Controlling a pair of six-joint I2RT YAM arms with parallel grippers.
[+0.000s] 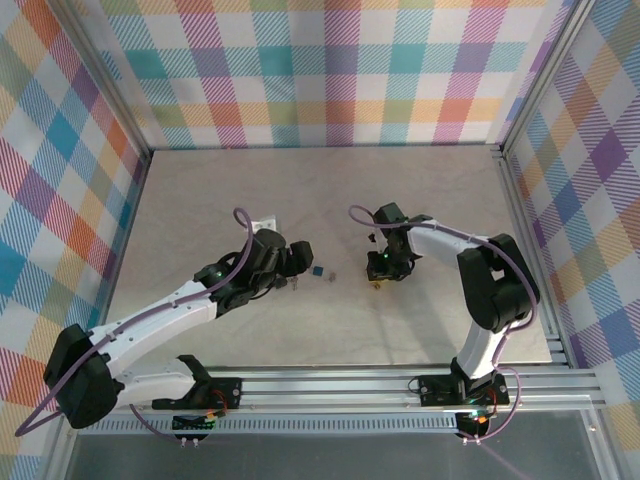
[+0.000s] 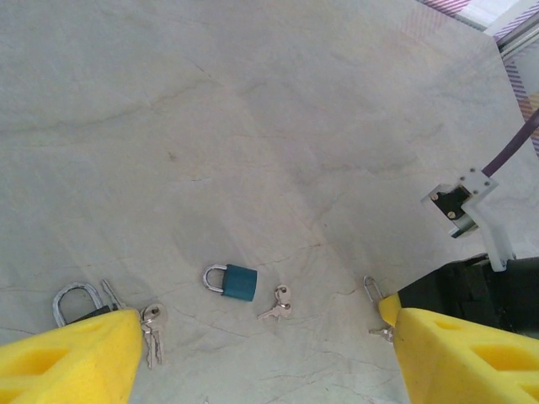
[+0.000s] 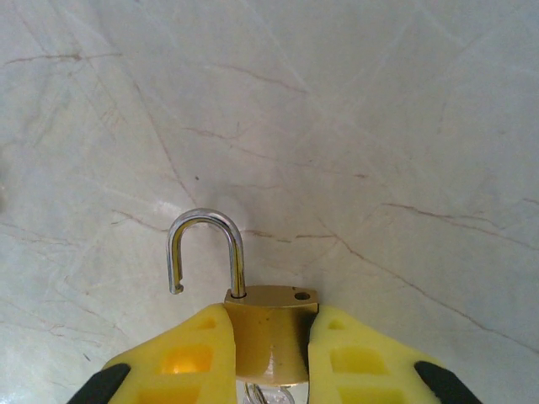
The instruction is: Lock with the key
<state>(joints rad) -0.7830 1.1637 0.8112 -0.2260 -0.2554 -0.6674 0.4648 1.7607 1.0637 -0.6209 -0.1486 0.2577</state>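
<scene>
**Top external view.** Pale veined stone-look tabletop (image 1: 200, 200) enclosed by checked cloth walls (image 1: 330, 70), with wide bare room toward the far wall and along both sides. Near mid-table, left gripper (image 1: 297, 264) and right gripper (image 1: 378, 278), well apart, with a small blue square-bodied padlock (image 1: 318, 271) and a tiny silver key (image 1: 331, 277) between them. Finger state and any held object too small to make out here.

**Left wrist view.** Released left gripper (image 2: 261, 337), yellow foam fingers (image 2: 67, 362) spread wide over bare table, grasping nothing. Blue padlock (image 2: 240, 283) lying flat with shackle closed, silver key (image 2: 276, 303) just beside it, both apart from the fingers. Dark padlock with silver shackle (image 2: 74, 303) half hidden behind the finger on the view's left side, a bunch of keys (image 2: 152, 330) alongside. Another small shackle (image 2: 371, 289) by the opposite finger, body hidden.

**Right wrist view.** Clenched right gripper (image 3: 269, 332) grasping a brass padlock (image 3: 268, 301), body pinched between its yellow fingers (image 3: 181, 362). Steel shackle (image 3: 206, 248) open, free end clear of the body. Silver metal (image 3: 268, 392) beneath the body, cut off by the lower edge, identity unclear. Open tabletop ahead.
</scene>
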